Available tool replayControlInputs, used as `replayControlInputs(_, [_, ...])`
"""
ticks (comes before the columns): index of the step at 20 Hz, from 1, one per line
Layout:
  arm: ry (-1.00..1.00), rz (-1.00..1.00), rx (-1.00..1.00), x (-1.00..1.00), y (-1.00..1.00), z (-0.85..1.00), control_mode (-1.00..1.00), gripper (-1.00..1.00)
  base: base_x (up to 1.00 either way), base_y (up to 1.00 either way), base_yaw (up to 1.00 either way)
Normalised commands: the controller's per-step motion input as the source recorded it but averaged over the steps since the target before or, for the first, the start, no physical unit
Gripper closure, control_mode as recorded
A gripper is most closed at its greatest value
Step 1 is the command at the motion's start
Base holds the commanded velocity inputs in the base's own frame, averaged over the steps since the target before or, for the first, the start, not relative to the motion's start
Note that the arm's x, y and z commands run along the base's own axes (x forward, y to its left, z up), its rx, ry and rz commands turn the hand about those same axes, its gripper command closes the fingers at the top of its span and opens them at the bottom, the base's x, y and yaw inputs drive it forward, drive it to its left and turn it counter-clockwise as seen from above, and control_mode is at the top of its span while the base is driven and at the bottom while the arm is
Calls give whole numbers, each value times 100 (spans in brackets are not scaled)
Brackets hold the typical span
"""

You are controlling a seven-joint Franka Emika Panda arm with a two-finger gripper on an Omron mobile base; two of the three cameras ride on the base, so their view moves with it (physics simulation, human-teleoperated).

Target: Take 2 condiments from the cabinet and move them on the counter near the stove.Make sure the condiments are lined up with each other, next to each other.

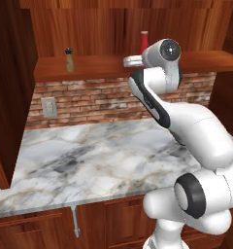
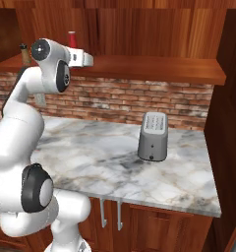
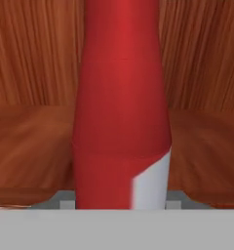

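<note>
One red bottle [image 3: 121, 107] top cropped, tool [image 3: 120, 201] fingertips barely visible

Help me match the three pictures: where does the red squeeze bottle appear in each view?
Left base view: red squeeze bottle top centre, on the cabinet shelf behind the arm.
Right base view: upper left, same shelf.
Hand view: close, upright, centre.
Shared landmark: the wood-panel back.

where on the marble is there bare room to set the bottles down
The counter lies bare from the left cabinet wall across to the toaster, with a further strip between the toaster and the right wall. Crowded: the shelf spot where the gripper meets the red bottle.
</note>
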Motion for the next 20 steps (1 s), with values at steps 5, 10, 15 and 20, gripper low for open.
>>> replayControlInputs(5, [-3, 8, 0, -100, -21, 49, -100, 100, 0, 0, 0])
replayControlInputs(10, [0, 4, 0, -100, -8, 34, -100, 100, 0, 0, 0])
replayControlInputs(15, [-1, 6, -5, -89, 0, -12, -100, 100, 0, 0, 0])
replayControlInputs(20, [0, 9, -2, -59, -1, -24, -100, 100, 0, 0, 0])
